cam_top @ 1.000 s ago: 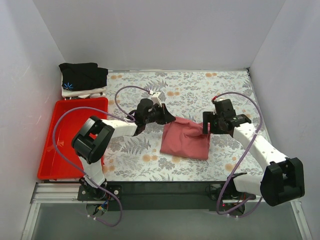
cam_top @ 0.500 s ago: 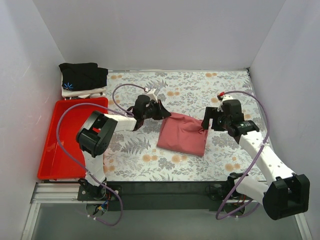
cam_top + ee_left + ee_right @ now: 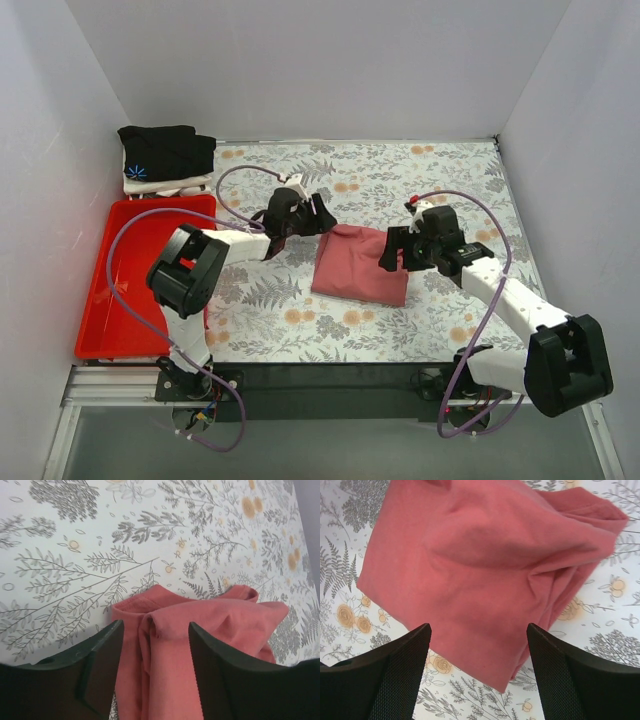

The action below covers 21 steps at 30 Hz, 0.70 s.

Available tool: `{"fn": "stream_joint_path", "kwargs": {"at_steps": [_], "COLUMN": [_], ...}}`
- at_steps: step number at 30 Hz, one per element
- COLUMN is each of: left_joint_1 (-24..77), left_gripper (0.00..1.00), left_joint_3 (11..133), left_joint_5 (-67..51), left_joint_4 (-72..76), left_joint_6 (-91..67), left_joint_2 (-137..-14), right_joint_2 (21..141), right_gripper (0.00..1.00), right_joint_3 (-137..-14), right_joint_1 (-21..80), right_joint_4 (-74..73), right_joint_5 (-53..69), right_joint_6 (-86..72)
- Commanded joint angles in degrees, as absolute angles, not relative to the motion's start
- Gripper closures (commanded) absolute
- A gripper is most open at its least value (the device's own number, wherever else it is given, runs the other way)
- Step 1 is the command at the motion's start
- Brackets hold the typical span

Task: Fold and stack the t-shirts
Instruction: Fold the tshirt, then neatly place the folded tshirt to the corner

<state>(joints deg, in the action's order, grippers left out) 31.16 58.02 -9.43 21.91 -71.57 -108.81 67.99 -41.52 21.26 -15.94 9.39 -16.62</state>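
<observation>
Left gripper (image 3: pixel 155 630): black fingers (image 3: pixel 100 670) parted to a moderate gap, straddling a bunched, rolled edge of the folded salmon-red cloth t-shirt (image 3: pixel 215 635). Nothing pinched; whether the pads touch the cloth is hard to judge, and the finger bases are cut off by the lower frame edge. Just past the fingertips, the shirt's corner ending on the grey-and-orange floral table covering (image 3: pixel 100 545).

Right gripper (image 3: pixel 479 630): mesh-textured fingers (image 3: pixel 400 670) spread wide, holding nothing, hanging over one edge of the same shirt, with creased folds bunching ahead and to the right of the tips. Height above the cloth not readable.

Seen from above, shirt lying as a rough rectangle between the two grippers, one corner hidden under the left fingertips, the opposite edge partly covered by the right gripper.

Well apart from the left fingers, off to their far left: folded black t-shirt with a small blue starburst (image 3: pixel 168 150) resting on a white t-shirt (image 3: pixel 188 184), only the white one's rim showing. Nearer, alongside the left arm, a red plastic tray (image 3: pixel 120 290)
</observation>
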Motion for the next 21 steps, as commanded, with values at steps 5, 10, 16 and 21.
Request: {"fn": "stream_joint_path", "kwargs": {"at_steps": [5, 10, 16, 21], "left_joint_1": [30.67, 30.67, 30.67, 30.41], "left_gripper": [0.35, 0.32, 0.27, 0.24], "left_joint_3": [55.29, 51.07, 44.22, 42.10], "left_joint_5": [-2.81, -6.14, -12.82, -16.78], "left_joint_4": [17.67, 16.61, 18.46, 19.07], "left_joint_6": [-69.43, -69.70, -70.84, -71.80], "left_joint_2": [-95.91, -92.03, -89.04, -89.21], "right_joint_2": [76.45, 83.84, 89.38, 95.27], "right_gripper": [0.30, 0.32, 0.32, 0.32], "right_joint_3": [-47.63, -50.27, -51.50, -51.24], "right_joint_1": [25.05, 26.19, 26.28, 26.89], "right_joint_4": [-8.70, -8.00, -8.09, -8.26], "right_joint_5": [10.37, 7.75, 1.85, -1.22], "right_joint_6": [-16.88, -16.08, -15.47, -15.12]}}
